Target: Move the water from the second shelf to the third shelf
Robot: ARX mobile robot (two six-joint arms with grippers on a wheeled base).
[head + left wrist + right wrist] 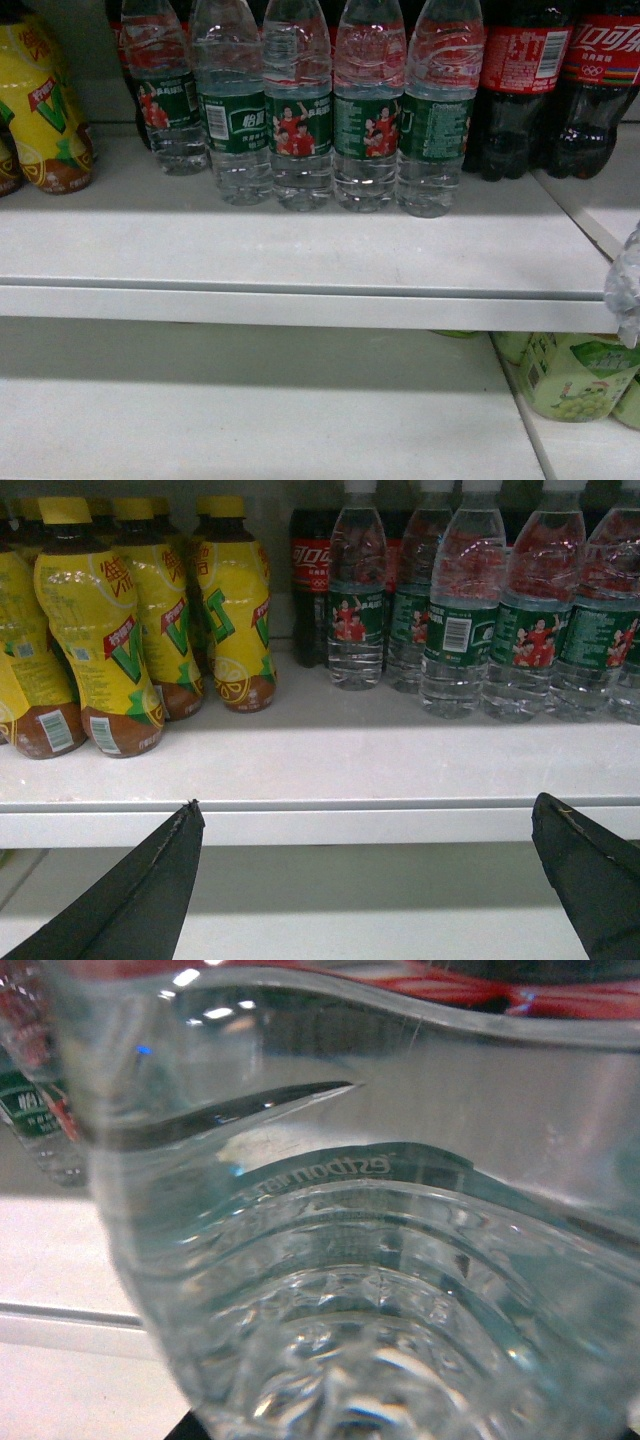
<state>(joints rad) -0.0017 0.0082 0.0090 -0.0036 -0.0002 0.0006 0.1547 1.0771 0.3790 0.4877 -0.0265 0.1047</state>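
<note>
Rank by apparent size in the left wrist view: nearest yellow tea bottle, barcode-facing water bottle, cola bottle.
1. Yellow tea bottle, though it stands nearest the camera.
2. Water bottle, cap cropped.
3. Cola bottle, farthest back and partly hidden; its real size is unsure.

I'm seeing the white shelf [300, 250] carrying water bottles [300, 110], cola bottles [525, 90] and yellow tea bottles [45, 110]; green drinks [575, 375] are standing on the lower shelf [250, 410].

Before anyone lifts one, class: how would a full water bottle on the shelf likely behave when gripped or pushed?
The water bottle looks full, so probably heavy for its size. Its thin ribbed plastic may dent under squeezing. Tall on a narrow base, it could tip into neighbours.
</note>
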